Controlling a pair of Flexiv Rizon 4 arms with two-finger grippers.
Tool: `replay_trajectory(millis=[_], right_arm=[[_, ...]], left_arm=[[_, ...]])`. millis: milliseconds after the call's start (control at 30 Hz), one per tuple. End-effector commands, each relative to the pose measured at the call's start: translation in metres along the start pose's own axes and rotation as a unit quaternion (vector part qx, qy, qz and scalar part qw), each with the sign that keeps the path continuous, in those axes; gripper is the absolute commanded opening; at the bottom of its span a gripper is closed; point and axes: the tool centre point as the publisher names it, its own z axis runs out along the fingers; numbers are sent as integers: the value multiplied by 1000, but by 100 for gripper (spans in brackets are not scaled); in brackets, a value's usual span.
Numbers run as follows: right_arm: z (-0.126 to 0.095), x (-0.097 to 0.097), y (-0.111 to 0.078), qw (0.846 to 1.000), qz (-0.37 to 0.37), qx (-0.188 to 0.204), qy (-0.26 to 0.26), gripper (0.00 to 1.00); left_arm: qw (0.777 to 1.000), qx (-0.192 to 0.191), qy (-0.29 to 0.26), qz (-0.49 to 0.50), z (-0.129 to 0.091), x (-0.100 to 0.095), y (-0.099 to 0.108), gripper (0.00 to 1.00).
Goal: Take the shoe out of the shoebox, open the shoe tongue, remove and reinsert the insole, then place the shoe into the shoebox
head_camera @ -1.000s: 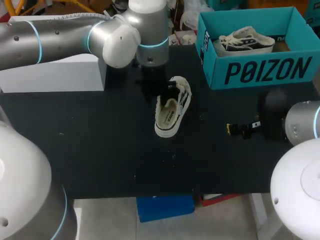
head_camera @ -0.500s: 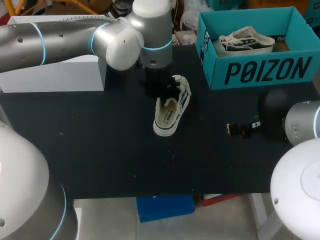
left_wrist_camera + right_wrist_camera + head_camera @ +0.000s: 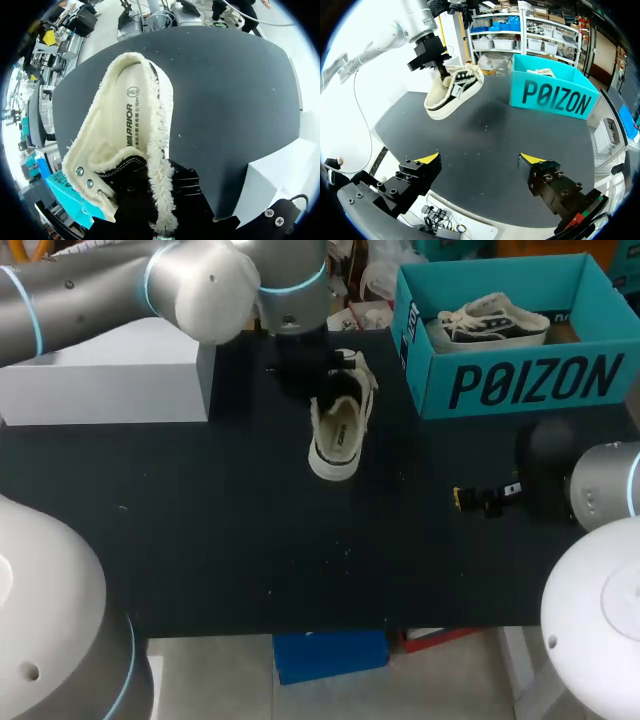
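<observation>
Table (image 3: 200, 540) dark. Teal shoebox (image 3: 520, 385) open at its far edge, a second shoe (image 3: 488, 318) lying inside. Shoe (image 3: 338, 430) held clear of the table, left of the shoebox, tilted, fleece lining exposed. Left gripper (image 3: 437, 62) clamped on the shoe, apparently near the eyelets, with the fingertips hidden. Right gripper (image 3: 480, 159) spread wide with nothing held, in front of the shoebox.

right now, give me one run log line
left fingers: shut on shoe, held above table | right fingers: open, empty | second shoe: in shoebox
</observation>
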Motion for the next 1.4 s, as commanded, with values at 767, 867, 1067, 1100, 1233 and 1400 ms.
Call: replay_trajectory(millis=[767,867,1067,1100,1233,1400], right_arm=[[0,0,-1,1000,0,-1,1,100],[0,0,-1,1000,0,-1,1,100],[0,0,-1,1000,0,-1,1,100],[0,0,-1,1000,0,-1,1,100],[0,0,-1,1000,0,-1,1,100],[0,0,-1,1000,0,-1,1,100]], left_arm=[[1000,-8,-4,2,-25,7,-7,0],[1000,-3,-7,-19,-25,8,-5,0],[989,13,-39,-140,-43,26,8,0],[988,5,-40,-152,-47,29,10,0],[972,-18,-42,-231,-63,43,20,0],[935,-35,-47,-350,-85,65,29,0]])
